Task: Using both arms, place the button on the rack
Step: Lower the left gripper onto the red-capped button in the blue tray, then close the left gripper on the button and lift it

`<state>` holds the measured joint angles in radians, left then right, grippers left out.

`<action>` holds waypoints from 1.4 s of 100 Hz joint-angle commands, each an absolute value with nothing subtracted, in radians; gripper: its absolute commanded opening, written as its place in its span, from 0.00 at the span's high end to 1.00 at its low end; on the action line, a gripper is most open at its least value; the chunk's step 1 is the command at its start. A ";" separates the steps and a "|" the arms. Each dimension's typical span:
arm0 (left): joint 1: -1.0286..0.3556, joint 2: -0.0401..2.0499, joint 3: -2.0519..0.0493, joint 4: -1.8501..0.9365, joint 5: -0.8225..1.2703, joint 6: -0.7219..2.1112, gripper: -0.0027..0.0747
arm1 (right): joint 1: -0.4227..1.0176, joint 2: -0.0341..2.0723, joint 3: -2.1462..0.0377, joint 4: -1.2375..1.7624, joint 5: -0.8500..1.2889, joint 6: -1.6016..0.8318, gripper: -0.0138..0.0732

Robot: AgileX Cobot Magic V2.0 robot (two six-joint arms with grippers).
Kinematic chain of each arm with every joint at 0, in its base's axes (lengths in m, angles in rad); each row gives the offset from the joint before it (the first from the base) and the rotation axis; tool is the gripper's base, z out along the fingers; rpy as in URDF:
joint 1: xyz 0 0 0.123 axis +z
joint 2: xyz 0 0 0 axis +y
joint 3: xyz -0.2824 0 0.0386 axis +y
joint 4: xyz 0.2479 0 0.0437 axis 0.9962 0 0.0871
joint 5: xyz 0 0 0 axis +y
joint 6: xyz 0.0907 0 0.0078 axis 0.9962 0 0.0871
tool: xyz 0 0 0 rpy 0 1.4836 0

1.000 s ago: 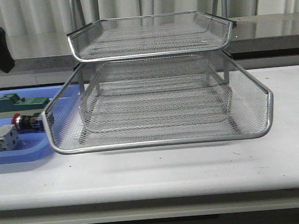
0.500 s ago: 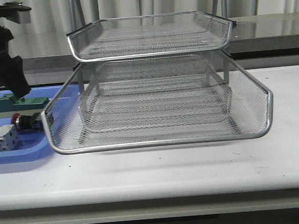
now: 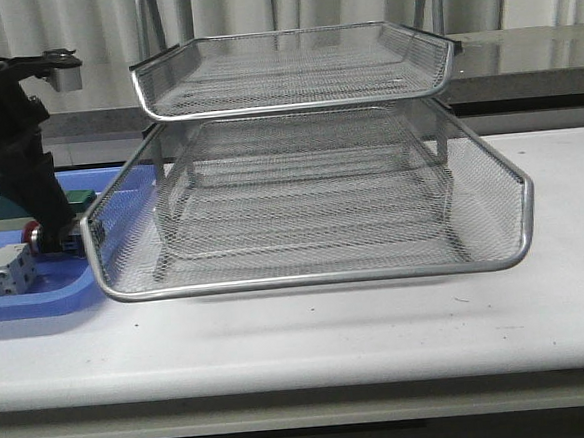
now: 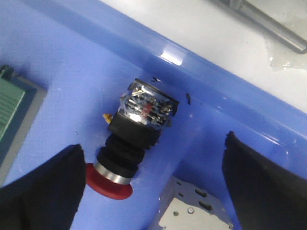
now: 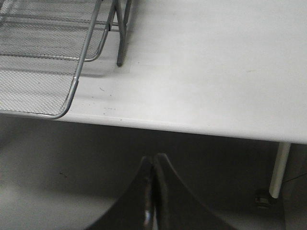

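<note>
The button [image 3: 36, 237], with a red head and a black collar, lies on its side in the blue tray [image 3: 37, 299] just left of the rack [image 3: 305, 193]. In the left wrist view the button [image 4: 132, 139] lies between the fingers of my open left gripper [image 4: 153, 143], its red head close to one finger [image 4: 43, 187]; nothing is gripped. My left gripper [image 3: 57, 225] hangs low over the tray. My right gripper [image 5: 154, 158] is shut and empty, off the table's front edge near a corner of the rack [image 5: 48, 52].
A white terminal block [image 3: 0, 271] [image 4: 196, 213] and a green block [image 3: 78, 200] [image 4: 9, 103] lie in the blue tray [image 4: 216, 81] beside the button. The rack's lower tray juts out over the tray's right rim. Bare white table [image 5: 216, 62] lies right of the rack.
My left arm has come in from the upper left and dropped over the blue tray, ending just above the button. The rack and the blocks have not moved.
</note>
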<state>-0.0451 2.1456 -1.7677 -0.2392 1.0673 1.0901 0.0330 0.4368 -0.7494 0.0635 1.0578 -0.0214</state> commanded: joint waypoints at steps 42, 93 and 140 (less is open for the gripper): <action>-0.063 2.155 -1.799 -0.281 0.956 1.127 0.24 | 0.029 0.445 -0.781 0.064 1.003 -0.023 0.92; -0.081 2.220 -1.799 -0.280 0.932 1.131 0.24 | 0.029 0.445 -0.781 0.064 1.003 -0.023 0.92; -0.081 2.225 -1.820 -0.270 0.925 1.131 0.72 | 0.029 0.445 -0.781 0.064 1.004 -0.023 0.92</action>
<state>-0.0761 2.2726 -1.7864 -0.2641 0.9626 1.1325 0.0330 0.4368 -0.7494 0.0635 1.0617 -0.0214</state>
